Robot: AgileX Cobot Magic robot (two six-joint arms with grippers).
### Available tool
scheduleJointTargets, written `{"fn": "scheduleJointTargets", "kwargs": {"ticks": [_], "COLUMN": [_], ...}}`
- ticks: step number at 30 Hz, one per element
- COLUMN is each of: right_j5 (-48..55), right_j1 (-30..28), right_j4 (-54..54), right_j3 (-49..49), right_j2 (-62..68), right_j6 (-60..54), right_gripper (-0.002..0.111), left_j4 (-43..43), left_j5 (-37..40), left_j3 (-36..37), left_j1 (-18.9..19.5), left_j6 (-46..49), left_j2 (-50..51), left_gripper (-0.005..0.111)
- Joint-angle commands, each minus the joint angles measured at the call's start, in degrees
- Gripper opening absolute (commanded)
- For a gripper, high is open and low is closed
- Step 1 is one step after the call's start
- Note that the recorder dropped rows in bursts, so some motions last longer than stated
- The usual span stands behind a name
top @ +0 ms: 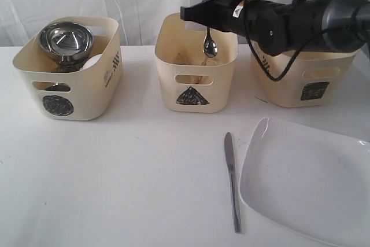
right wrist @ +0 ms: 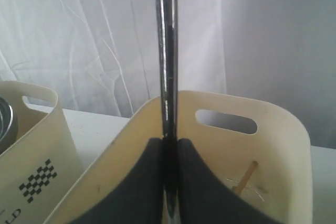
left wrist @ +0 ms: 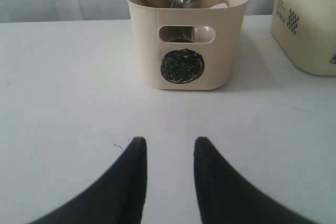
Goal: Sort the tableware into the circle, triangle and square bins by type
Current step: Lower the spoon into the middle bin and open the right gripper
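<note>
My right gripper (top: 206, 15) is shut on a steel spoon (top: 210, 46), which hangs upright with its bowl down over the triangle bin (top: 193, 88). In the right wrist view the spoon handle (right wrist: 165, 51) rises between the black fingers (right wrist: 142, 182), and a wooden chopstick (right wrist: 244, 178) lies inside the bin. The circle bin (top: 87, 93) holds a steel bowl (top: 65, 39) stacked on other pieces. A steel knife (top: 232, 180) and a large white square plate (top: 306, 183) lie on the table in front. My left gripper (left wrist: 169, 145) is open and empty above the table, facing the circle bin (left wrist: 184, 51).
The square bin (top: 306, 82) stands at the back right, partly behind the right arm (top: 289, 18). A white curtain hangs behind the three bins. A white tabletop (top: 115, 177) spreads in front of the bins.
</note>
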Motion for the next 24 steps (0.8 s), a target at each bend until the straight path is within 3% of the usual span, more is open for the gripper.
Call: {"fn": "scheduleJointTargets", "kwargs": {"ticks": [1,6,14,24], "right_j5": [-1.0,0.2,3.5,8.5], "right_j1": [-0.7,-0.7,-0.7,-0.7], "right_j4": [0.0,0.0,0.0,0.0], "right_j3": [-2.2,-3.7,-3.9,-3.9], "right_j2": [2.9,4.9,4.6,1.9], "right_j6": [-0.6,-1.5,-1.5,-1.5], "right_gripper": [0.000,0.000,0.022,0.022], "left_j4": [-0.4,-0.4,-0.4,-0.4], "left_j5": [0.2,0.2,0.2,0.2], "left_j3": [0.3,0.3,0.3,0.3], "left_j1": [-0.2,-0.2,-0.2,-0.2], "left_j6": [0.0,0.0,0.0,0.0], "left_j2": [-0.3,-0.3,-0.3,-0.3], "left_gripper": [0.036,0.036,0.036,0.036]}}
